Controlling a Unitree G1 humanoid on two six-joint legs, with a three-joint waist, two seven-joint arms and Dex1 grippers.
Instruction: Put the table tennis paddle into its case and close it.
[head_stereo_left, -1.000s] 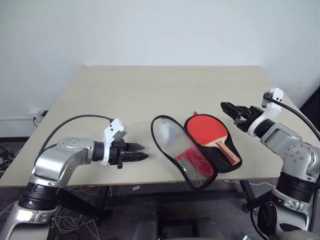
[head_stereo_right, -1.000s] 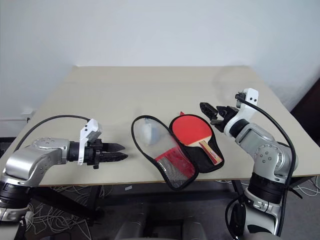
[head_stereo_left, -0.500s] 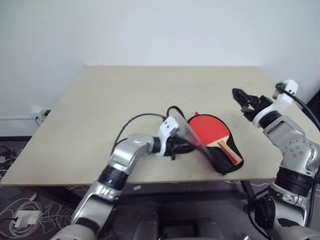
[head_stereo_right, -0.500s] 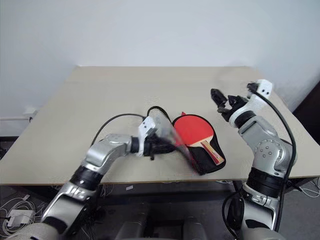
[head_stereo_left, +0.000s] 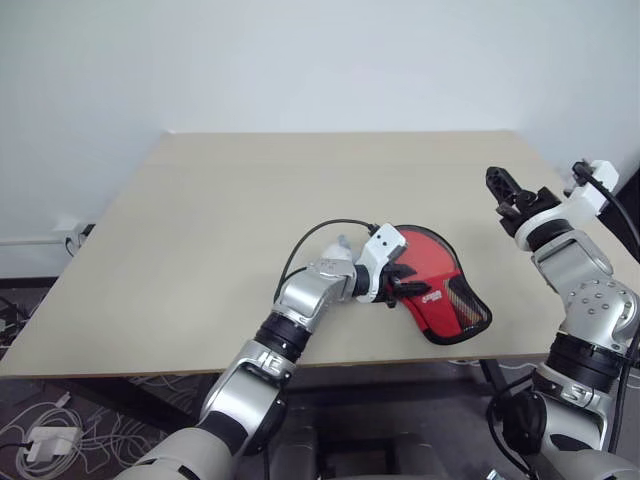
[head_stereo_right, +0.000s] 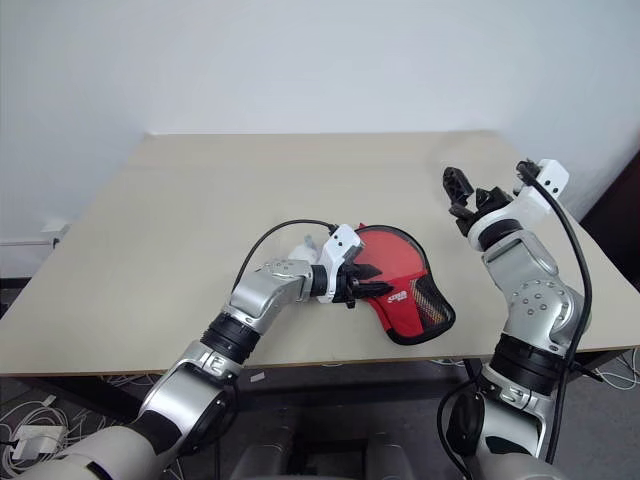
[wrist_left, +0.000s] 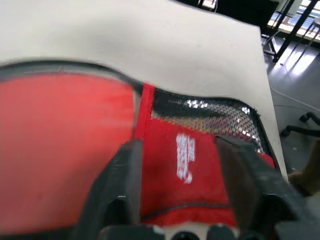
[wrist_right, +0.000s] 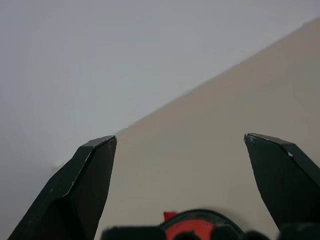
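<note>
The case (head_stereo_left: 445, 290) lies near the table's front edge, folded over with its red outer face, white logo and mesh panel (wrist_left: 210, 112) up. The table tennis paddle lies under that flap and shows through its clear window. My left gripper (head_stereo_left: 408, 284) reaches in from the left and rests low over the case's top face, fingers (wrist_left: 125, 180) apart, with the red fabric showing between them and nothing pinched. Up and to the right, my right gripper (head_stereo_left: 505, 190) hangs in the air well clear of the case, its fingers (wrist_right: 90, 175) spread wide and empty.
The beige table (head_stereo_left: 250, 200) stretches wide to the left and behind the case. The case's narrow end lies close to the table's front edge (head_stereo_left: 400, 352). A black cable (head_stereo_left: 315, 235) loops over my left forearm.
My left arm swept right and flipped the open flap over the paddle, so the case now lies folded, red side up. The right gripper drew up and away to the right.
</note>
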